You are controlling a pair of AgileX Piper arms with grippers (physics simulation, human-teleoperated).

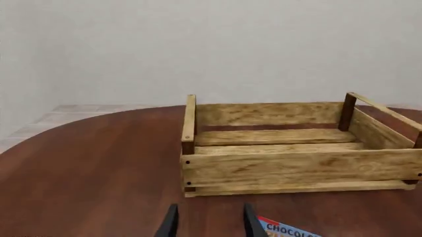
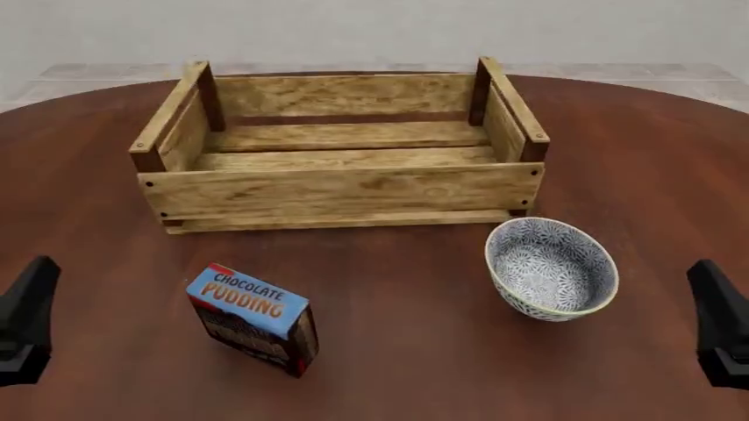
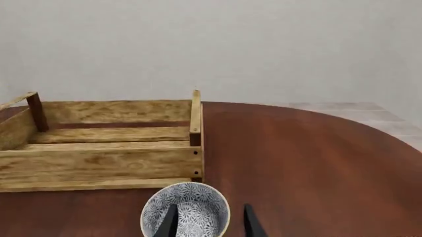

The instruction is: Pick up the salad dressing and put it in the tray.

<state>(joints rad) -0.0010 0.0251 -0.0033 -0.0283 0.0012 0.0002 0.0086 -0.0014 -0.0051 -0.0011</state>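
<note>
The salad dressing is out of view in all three views. The tray is a large light-wood slatted crate with dark corner posts, standing at the far middle of the table; it also fills the left wrist view and the right wrist view. My left gripper hangs at the near left, well short of the tray, its fingers spread open around nothing. My right gripper hangs at the near right, also open, with the bowl just beyond its fingertips.
A blue chocolate pudding box stands in front of the tray, left of centre; its corner shows in the left wrist view. A patterned blue-white bowl sits by the tray's near right corner and appears in the right wrist view. The table is round dark wood.
</note>
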